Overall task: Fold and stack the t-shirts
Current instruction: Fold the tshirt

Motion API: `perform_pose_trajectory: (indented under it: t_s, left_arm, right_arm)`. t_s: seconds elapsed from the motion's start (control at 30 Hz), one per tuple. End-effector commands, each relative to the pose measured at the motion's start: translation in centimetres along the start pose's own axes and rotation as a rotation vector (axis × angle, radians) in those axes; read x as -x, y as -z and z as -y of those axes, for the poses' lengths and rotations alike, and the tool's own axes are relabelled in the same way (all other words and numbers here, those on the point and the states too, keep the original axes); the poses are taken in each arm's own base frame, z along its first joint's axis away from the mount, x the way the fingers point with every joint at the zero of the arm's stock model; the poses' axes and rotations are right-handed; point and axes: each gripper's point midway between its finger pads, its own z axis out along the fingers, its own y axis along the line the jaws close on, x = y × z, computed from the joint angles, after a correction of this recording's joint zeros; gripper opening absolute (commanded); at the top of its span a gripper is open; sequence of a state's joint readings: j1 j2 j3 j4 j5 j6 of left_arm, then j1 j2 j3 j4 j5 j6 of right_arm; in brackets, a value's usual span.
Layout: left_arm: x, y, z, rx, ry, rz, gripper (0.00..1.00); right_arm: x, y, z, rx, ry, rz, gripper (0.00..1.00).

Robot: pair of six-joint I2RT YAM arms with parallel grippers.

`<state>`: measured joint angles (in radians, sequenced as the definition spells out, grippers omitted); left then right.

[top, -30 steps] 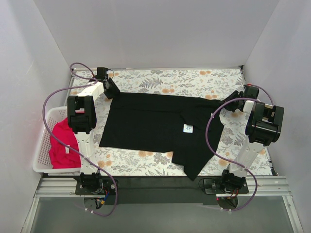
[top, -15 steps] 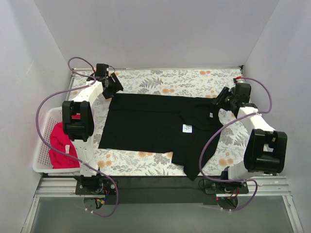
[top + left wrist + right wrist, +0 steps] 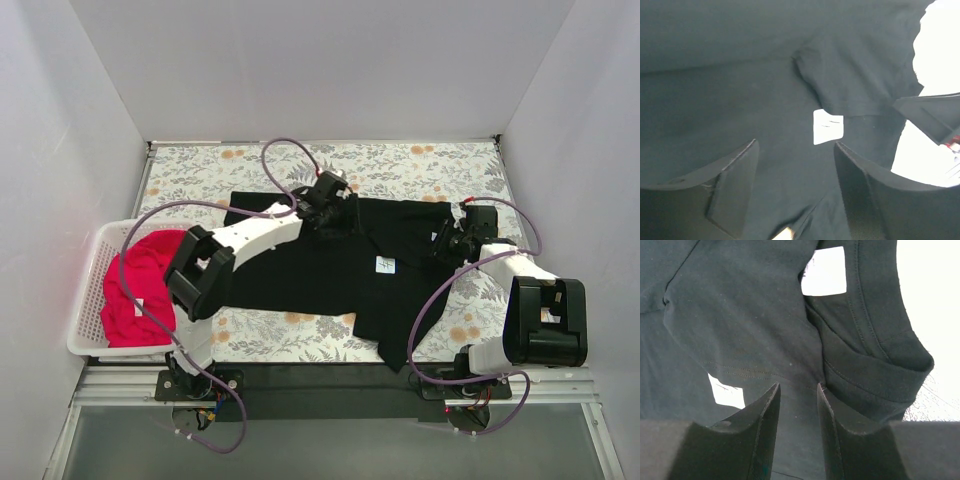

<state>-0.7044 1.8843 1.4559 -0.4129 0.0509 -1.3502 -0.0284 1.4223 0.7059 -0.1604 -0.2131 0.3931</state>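
The black t-shirt (image 3: 300, 255) lies spread on the floral table, its white neck label (image 3: 387, 264) facing up. My left gripper (image 3: 334, 210) reaches across over the shirt's far middle. It is open and empty, and in the left wrist view (image 3: 796, 145) it hangs above the cloth near the label (image 3: 828, 126). My right gripper (image 3: 448, 240) is over the shirt's right part near the collar. In the right wrist view (image 3: 796, 390) it is open, jaws a little apart, just above a folded hem (image 3: 865, 365). The red-pink t-shirt (image 3: 130, 290) lies bunched in the basket.
A white lattice basket (image 3: 85, 320) stands at the table's left edge. The floral table cover (image 3: 420, 165) shows around the shirt at the back and right. Purple cables loop from both arms; the left one arches over the back of the table (image 3: 290, 150).
My left arm has swung from the far left corner to over the shirt's far middle. My right gripper has moved from the right edge in over the shirt near the collar.
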Motion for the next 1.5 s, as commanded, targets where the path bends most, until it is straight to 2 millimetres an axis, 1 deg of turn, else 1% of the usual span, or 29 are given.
perform_pose_trajectory:
  t_s: [0.0, 0.03, 0.07, 0.1, 0.13, 0.17, 0.2, 0.23, 0.27, 0.3, 0.33, 0.4, 0.5, 0.57, 0.67, 0.77, 0.87, 0.9, 1.0, 1.1, 1.2, 1.23, 1.3, 1.33, 1.37, 1.4, 1.47]
  left_arm:
    - [0.1, -2.0, 2.0, -0.010, 0.018, 0.020, 0.59]
    - [-0.6, -2.5, 2.7, -0.013, 0.006, 0.011, 0.58]
    - [-0.3, -2.7, 3.6, -0.030, 0.002, 0.019, 0.57]
    - [-1.0, -3.7, 3.5, -0.019, 0.002, 0.002, 0.56]
    - [-1.3, -4.1, 3.9, -0.025, 0.001, -0.004, 0.54]
    - [-1.3, -4.5, 4.4, -0.029, 0.002, -0.004, 0.53]
    - [-1.8, -5.3, 4.3, -0.023, 0.001, -0.017, 0.52]
    - [-2.2, -5.7, 4.5, -0.023, -0.003, -0.022, 0.52]
    - [-1.9, -5.9, 5.0, -0.032, -0.007, -0.016, 0.52]
    - [-2.4, -6.6, 4.9, -0.027, -0.012, -0.028, 0.51]
    - [-2.2, -7.0, 4.7, -0.007, -0.019, -0.010, 0.51]
    - [-2.2, -7.7, 4.9, -0.008, -0.021, -0.012, 0.50]
    - [-2.4, -8.3, 5.3, -0.016, -0.026, -0.019, 0.47]
    - [-2.9, -8.9, 5.2, -0.015, -0.028, -0.032, 0.45]
    - [-3.4, -9.2, 5.7, -0.020, -0.033, -0.037, 0.43]
    - [-4.3, -9.6, 5.4, -0.008, -0.036, -0.056, 0.43]
    - [-4.8, -9.9, 5.3, -0.003, -0.036, -0.066, 0.42]
    - [-5.3, -9.9, 5.7, -0.023, -0.038, -0.089, 0.42]
    - [-5.4, -9.9, 6.1, -0.032, -0.043, -0.092, 0.41]
    - [-5.5, -9.9, 6.6, -0.041, -0.053, -0.091, 0.37]
    - [-5.6, -10.1, 6.8, -0.044, -0.058, -0.093, 0.30]
    - [-5.8, -10.1, 6.8, -0.045, -0.058, -0.098, 0.27]
    - [-6.1, -10.1, 7.0, -0.049, -0.058, -0.104, 0.21]
    - [-6.1, -10.1, 6.9, -0.046, -0.058, -0.104, 0.19]
    - [-6.2, -10.1, 6.9, -0.047, -0.059, -0.104, 0.13]
    - [-6.0, -10.1, 7.1, -0.050, -0.059, -0.101, 0.09]
    - [-5.6, -9.8, 7.3, -0.053, -0.067, -0.090, 0.00]
  right_arm:
    - [0.4, 0.1, -0.2, 0.015, 0.025, 0.019, 0.42]
    - [0.4, 0.1, 0.0, 0.007, 0.023, 0.021, 0.42]
    - [0.4, -0.1, 0.2, -0.005, 0.023, 0.019, 0.41]
    - [0.4, -0.1, 0.3, -0.008, 0.021, 0.019, 0.41]
    - [0.1, -0.3, 0.5, -0.014, 0.013, 0.009, 0.40]
    - [-0.1, -0.4, 0.5, -0.016, 0.001, 0.004, 0.40]
    - [-0.2, -0.5, 0.6, -0.019, -0.003, 0.001, 0.40]
    - [-0.6, -0.5, 0.8, -0.024, -0.007, -0.006, 0.40]
    - [-0.6, -0.6, 0.9, -0.027, -0.010, -0.010, 0.40]
    - [-0.7, -0.6, 1.0, -0.029, -0.011, -0.012, 0.40]
    - [-0.9, -0.7, 1.0, -0.031, -0.009, -0.016, 0.40]
    - [-1.0, -0.7, 1.0, -0.028, -0.008, -0.020, 0.40]
    - [-1.1, -0.9, 0.8, -0.015, -0.010, -0.026, 0.39]
    - [-1.1, -0.9, 0.8, -0.012, -0.012, -0.029, 0.38]
    - [-1.2, -0.9, 0.9, -0.016, -0.014, -0.030, 0.37]
    - [-1.1, -0.8, 1.2, -0.035, -0.017, -0.021, 0.36]
    - [-1.0, -0.5, 1.6, -0.059, -0.017, -0.008, 0.36]
    - [-0.9, -0.5, 1.4, -0.054, -0.017, -0.008, 0.36]
    - [-1.0, -0.7, 1.1, -0.035, -0.013, -0.018, 0.36]
    - [-1.2, -0.9, 0.9, -0.016, -0.011, -0.030, 0.33]
    - [-1.2, -0.9, 0.7, -0.006, -0.012, -0.031, 0.27]
    - [-1.1, -0.8, 0.5, 0.001, -0.010, -0.026, 0.22]
    - [-1.0, -0.7, 0.5, 0.003, -0.009, -0.022, 0.15]
    - [-0.8, -0.5, 0.3, 0.008, -0.007, -0.018, 0.07]
    - [-0.7, -0.5, 0.2, 0.014, -0.007, -0.015, 0.04]
    - [-0.6, -0.4, 0.1, 0.017, -0.006, -0.012, 0.02]
    - [-0.3, -0.1, -0.2, 0.026, -0.001, -0.003, 0.01]
